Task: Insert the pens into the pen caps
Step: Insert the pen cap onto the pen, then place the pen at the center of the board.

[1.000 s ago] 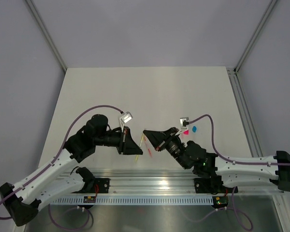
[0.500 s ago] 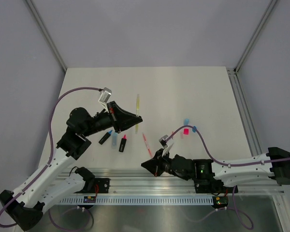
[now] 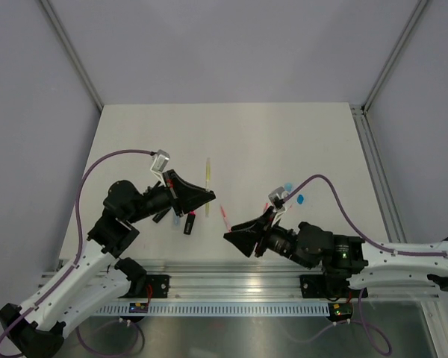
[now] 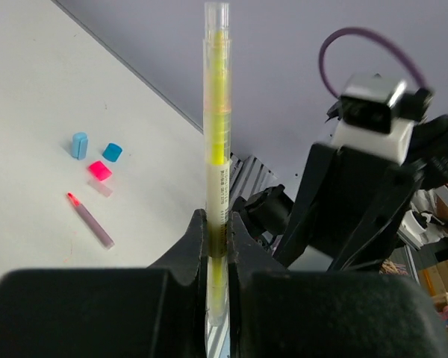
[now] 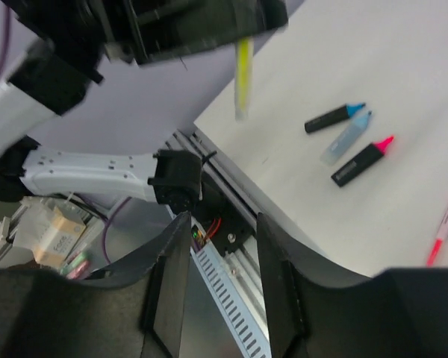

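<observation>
Grey-walled enclosure; white matt table (image 3: 284,134) with an aluminium rail along the near edge.

Left gripper (image 4: 216,227): clamped on the lower barrel of a thin translucent yellow pen (image 4: 216,112). The pen is held clear of the table and stands straight out of the jaws.

Right gripper (image 5: 222,220): jaws apart, nothing between them. It is held high near the rail, at 5 o'clock of the held pen in the overhead view.

Caps lie together at 4 o'clock of table centre, none fitted: a light-blue cylindrical cap (image 4: 79,145), a darker blue stubby cap (image 4: 112,152) just beside it, and a bright pink cap (image 4: 99,170) close by.

Judgement: the held pen must next be taken by the free right gripper. Later grip a cap by the closed end, mouth outward, and line it up with the pen's axis before pushing.

Obstructions: a purplish stick with a red tip (image 4: 89,221) lies near the pink cap, at its 8 o'clock. The right arm's purple cable (image 3: 336,201) arches over the cap area.

At 8 o'clock, close together, lie a black marker with a blue tip (image 5: 334,117), a pale-blue marker (image 5: 347,136) and a black marker with a pink tip (image 5: 362,161).
</observation>
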